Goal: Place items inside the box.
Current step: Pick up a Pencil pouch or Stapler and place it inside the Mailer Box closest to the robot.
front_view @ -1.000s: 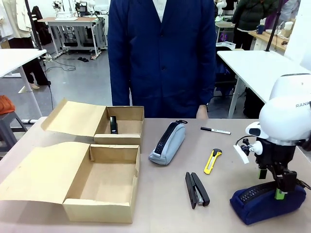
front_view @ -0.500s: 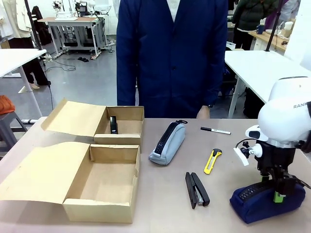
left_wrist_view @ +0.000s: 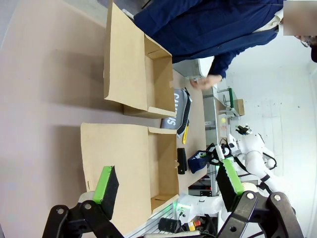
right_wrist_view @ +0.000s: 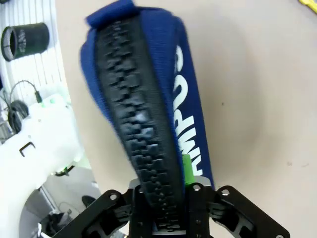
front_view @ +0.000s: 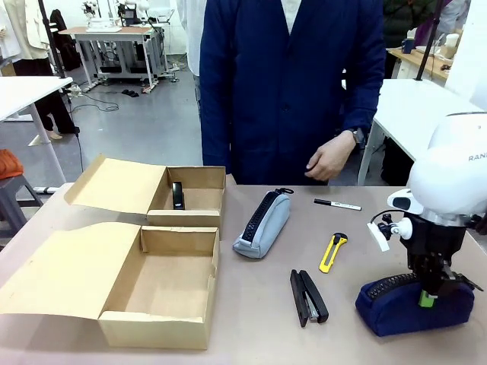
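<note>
Navy zip pencil case (front_view: 403, 304) at near right of worktop (front_view: 259, 327), its zip ridge pinched by the right end effector (front_view: 428, 293) from above. Left of it black stapler (front_view: 308, 296); farther back yellow utility knife (front_view: 332, 252), black marker pen (front_view: 338, 204), grey zip pencil case (front_view: 263, 223). Near box (front_view: 152, 285) and far box (front_view: 194, 199) open at left. Left end effector (left_wrist_view: 166, 181) spread wide, nothing between its fingers.
</note>
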